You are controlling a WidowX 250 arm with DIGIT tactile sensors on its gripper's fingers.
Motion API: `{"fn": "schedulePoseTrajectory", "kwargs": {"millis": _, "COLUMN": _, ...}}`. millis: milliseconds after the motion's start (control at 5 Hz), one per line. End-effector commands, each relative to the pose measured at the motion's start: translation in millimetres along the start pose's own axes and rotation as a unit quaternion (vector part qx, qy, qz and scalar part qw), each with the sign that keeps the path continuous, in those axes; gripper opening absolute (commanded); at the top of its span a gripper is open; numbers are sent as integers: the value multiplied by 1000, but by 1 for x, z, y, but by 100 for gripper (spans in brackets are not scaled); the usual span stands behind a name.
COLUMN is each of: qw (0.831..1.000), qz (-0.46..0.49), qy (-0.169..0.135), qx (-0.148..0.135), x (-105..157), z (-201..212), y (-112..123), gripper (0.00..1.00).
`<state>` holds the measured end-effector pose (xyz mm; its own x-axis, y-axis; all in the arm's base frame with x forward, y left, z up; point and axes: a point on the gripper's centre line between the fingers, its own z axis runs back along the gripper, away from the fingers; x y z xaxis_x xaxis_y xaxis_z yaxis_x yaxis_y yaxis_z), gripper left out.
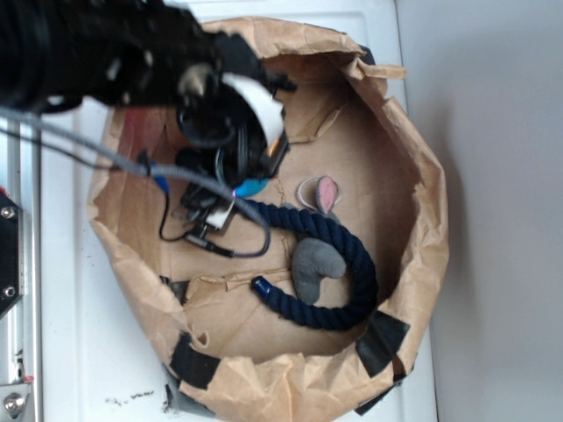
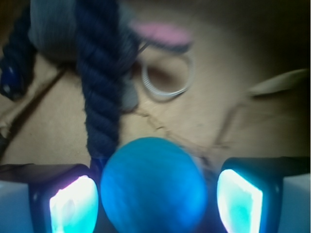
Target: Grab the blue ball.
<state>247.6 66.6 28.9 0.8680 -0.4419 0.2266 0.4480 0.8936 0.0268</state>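
Note:
The blue ball (image 2: 153, 187) is turquoise and round and lies on the brown paper floor, between the two fingers of my gripper (image 2: 155, 199). The left pad (image 2: 73, 206) sits close against the ball. The right pad (image 2: 239, 201) stands a small gap away from it. The jaws are open around the ball. In the exterior view only a sliver of the ball (image 1: 250, 187) shows under the gripper (image 1: 255, 176), at the back left of the paper bag.
A thick navy rope (image 1: 339, 242) curls from beside the ball round a grey plush toy (image 1: 314, 264) with a pink ear (image 1: 326, 193). The crumpled paper bag wall (image 1: 422, 202) rings everything. In the wrist view the rope (image 2: 99, 82) lies just beyond the ball.

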Motion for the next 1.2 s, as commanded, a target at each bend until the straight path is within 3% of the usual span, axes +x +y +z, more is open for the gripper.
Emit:
{"fn": "schedulePoseTrajectory", "kwargs": {"millis": 0, "qw": 1000, "qz": -11, "qy": 0, "qx": 25, "x": 10, "z": -22, "y": -5, "gripper": 0}}
{"fn": "schedulePoseTrajectory", "kwargs": {"millis": 400, "qw": 1000, "qz": -10, "qy": 0, "qx": -2, "x": 19, "z": 2, "y": -1, "gripper": 0}}
{"fn": "schedulePoseTrajectory", "kwargs": {"millis": 800, "qw": 999, "qz": -13, "qy": -1, "qx": -52, "x": 22, "z": 64, "y": 4, "gripper": 0}}
{"fn": "schedulePoseTrajectory", "kwargs": {"millis": 1000, "qw": 998, "qz": -11, "qy": -10, "qx": -56, "x": 23, "z": 83, "y": 3, "gripper": 0}}
